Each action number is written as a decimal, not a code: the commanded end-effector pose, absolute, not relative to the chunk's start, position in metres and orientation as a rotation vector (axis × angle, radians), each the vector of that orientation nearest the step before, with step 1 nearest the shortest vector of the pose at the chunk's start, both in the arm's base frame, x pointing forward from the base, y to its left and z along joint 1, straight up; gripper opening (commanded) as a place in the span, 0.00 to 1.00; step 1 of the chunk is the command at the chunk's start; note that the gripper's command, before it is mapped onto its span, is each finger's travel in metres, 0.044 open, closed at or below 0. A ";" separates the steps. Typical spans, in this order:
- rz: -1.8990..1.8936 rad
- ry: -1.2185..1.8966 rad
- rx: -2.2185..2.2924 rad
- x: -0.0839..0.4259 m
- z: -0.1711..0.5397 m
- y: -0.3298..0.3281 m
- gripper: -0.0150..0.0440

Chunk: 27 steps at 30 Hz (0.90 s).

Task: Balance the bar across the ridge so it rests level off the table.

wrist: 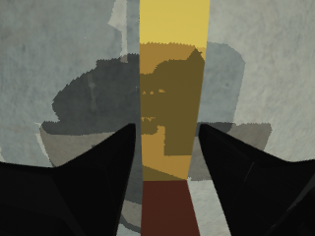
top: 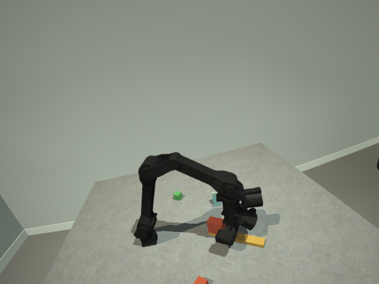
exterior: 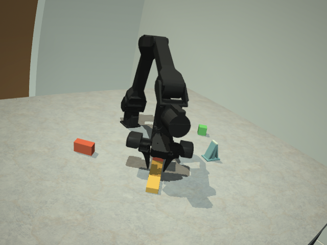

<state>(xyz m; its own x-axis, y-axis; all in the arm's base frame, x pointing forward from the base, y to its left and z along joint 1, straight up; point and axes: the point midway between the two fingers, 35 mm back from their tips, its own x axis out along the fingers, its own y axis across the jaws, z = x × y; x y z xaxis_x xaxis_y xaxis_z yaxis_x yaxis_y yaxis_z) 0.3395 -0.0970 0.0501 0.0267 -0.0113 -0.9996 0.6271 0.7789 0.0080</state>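
Bar (top: 254, 241) (exterior: 154, 181) (wrist: 172, 20) lying on the surface (top: 110, 202) (exterior: 52, 205) (wrist: 281, 59), lower right in the top view, lower centre in the exterior; red weight (top: 215, 225) (exterior: 158, 159) (wrist: 167, 208) at its armward end. Hand (top: 235, 236) (exterior: 156, 169) (wrist: 167, 130) low over it, part open, fingertips straddling the yellow length, slim gaps showing, no grip seen. Ridge (exterior: 211, 151), teal, upright, well apart from the bar, right of centre in the exterior, bearing no bar. Green cube (top: 177, 195) (exterior: 202, 129) beyond it, upper right there. Orange block (top: 201, 280) (exterior: 84, 146) at left, cut by the top view's bottom edge.
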 end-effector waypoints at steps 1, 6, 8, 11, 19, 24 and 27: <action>-0.530 1.476 0.527 0.340 0.050 -0.097 0.51; -0.530 1.476 0.527 0.340 0.050 -0.097 0.45; -0.529 1.476 0.527 0.340 0.052 -0.097 0.36; -0.529 1.475 0.527 0.341 0.059 -0.097 0.25; -0.528 1.475 0.527 0.343 0.079 -0.098 0.25; -0.527 1.475 0.527 0.344 0.092 -0.098 0.25; -0.527 1.475 0.527 0.344 0.100 -0.098 0.25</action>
